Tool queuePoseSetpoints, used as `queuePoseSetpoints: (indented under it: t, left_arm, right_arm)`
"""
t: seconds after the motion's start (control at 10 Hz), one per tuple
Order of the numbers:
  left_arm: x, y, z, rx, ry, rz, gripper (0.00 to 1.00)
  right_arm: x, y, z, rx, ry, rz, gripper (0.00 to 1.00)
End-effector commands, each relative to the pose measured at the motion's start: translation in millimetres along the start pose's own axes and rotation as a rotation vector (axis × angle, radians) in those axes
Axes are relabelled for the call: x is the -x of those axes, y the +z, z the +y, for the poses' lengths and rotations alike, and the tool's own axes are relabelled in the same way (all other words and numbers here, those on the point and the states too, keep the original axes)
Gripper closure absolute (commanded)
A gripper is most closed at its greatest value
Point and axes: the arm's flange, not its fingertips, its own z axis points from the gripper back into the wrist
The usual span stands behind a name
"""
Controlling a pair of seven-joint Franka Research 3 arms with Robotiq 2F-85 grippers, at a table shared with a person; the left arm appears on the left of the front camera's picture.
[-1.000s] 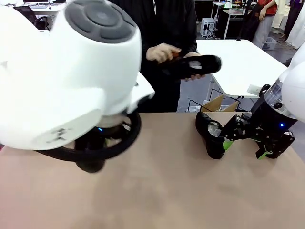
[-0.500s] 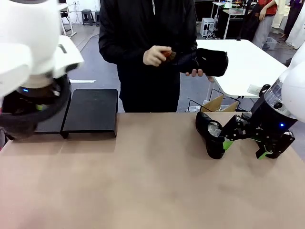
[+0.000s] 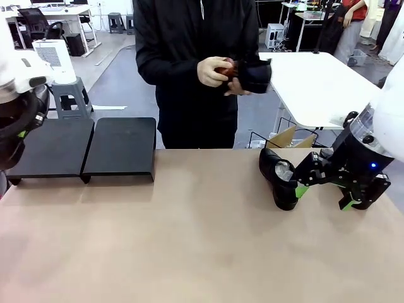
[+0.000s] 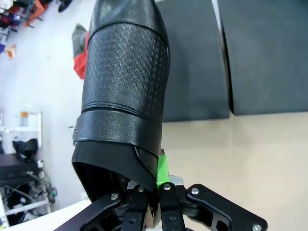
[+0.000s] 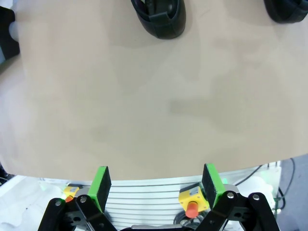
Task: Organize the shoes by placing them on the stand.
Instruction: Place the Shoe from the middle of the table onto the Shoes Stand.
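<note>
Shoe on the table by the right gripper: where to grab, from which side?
Likely the collar wall of the shoe, from above: it sits on its sole, mouth open upward, so one finger fits inside, one outside. The open right gripper stands just beside it.

My right arm (image 3: 388, 120) is a rounded white shell above a glossy black wrist with a small blue light. The right end effector (image 3: 324, 194) is a black linkage tipped with bright green pads (image 5: 102, 182). The left arm (image 3: 16, 69) has the same white casing with a black ring, and the left end effector (image 4: 159, 169) shows black links, silver screws and one green pad. The person opposite wears a black long-sleeved top (image 3: 183, 57).
</note>
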Motion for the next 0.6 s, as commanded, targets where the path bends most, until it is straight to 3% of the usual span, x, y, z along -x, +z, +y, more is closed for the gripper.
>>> queuePoseSetpoints:
  t: [0.0,0.1,0.5]
  left_arm:
    - [-9.2,-11.9,11.2,0.024,-0.009,-0.034,1.00]
    - [-9.7,-20.7,15.1,0.004,0.035,-0.031,1.00]
    - [-3.6,-12.6,7.4,0.012,0.004,-0.011,1.00]
  right_arm:
    - [-3.2,0.7,0.9,-0.016,0.018,0.002,0.00]
    - [-3.2,0.7,0.9,-0.016,0.018,0.002,0.00]
    - [-3.2,0.7,0.9,-0.016,0.018,0.002,0.00]
